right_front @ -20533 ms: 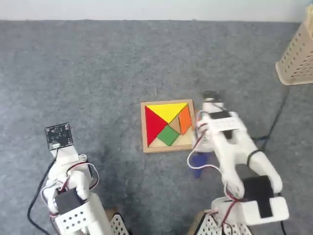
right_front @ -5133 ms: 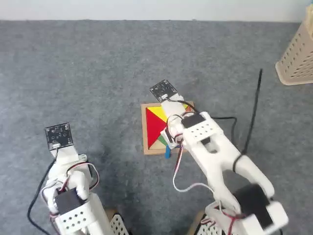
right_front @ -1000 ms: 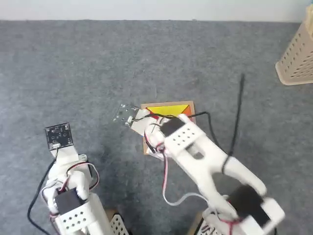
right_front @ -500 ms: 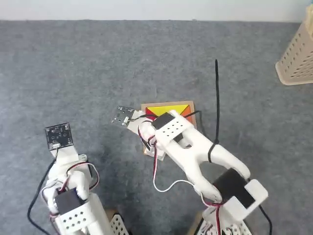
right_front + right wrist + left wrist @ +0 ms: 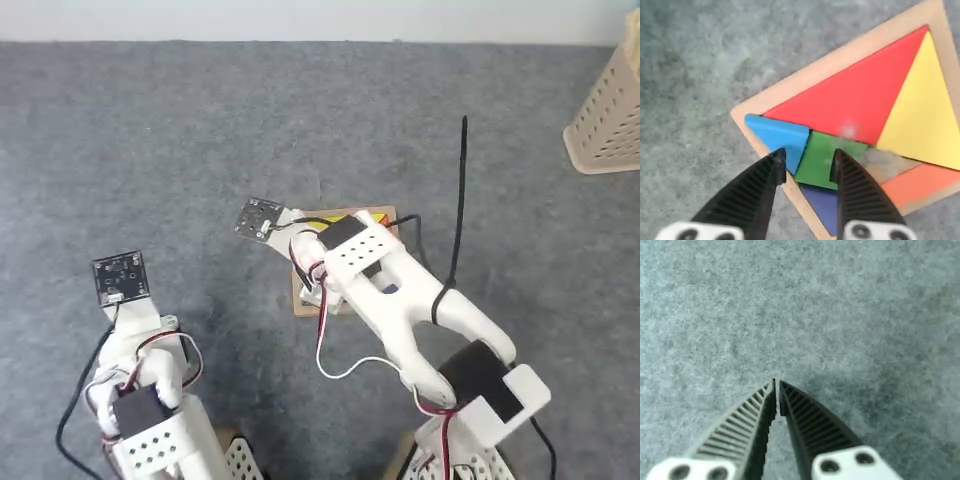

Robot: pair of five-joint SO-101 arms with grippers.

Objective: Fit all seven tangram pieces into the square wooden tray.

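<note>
The right gripper (image 5: 808, 159) hangs low over one corner of the square wooden tray (image 5: 840, 60), its jaws apart and holding nothing. Directly beneath the gap between them lies the green square (image 5: 816, 162). One fingertip sits above the edge of the light blue triangle (image 5: 777, 137), which lies just beside the green square, its pointed corner lying over the tray's rim. Close under the gripper's base, a dark blue piece (image 5: 825, 207) touches the green square. Farther out from the fingertips the big red triangle (image 5: 855, 102) borders both the blue triangle and the green square; the yellow triangle (image 5: 920, 125) lies against it, with an orange piece (image 5: 920, 182) alongside. The left gripper (image 5: 776, 387), jaws together, hovers over the bare grey worktop (image 5: 840, 300), well apart from the tray.
</note>
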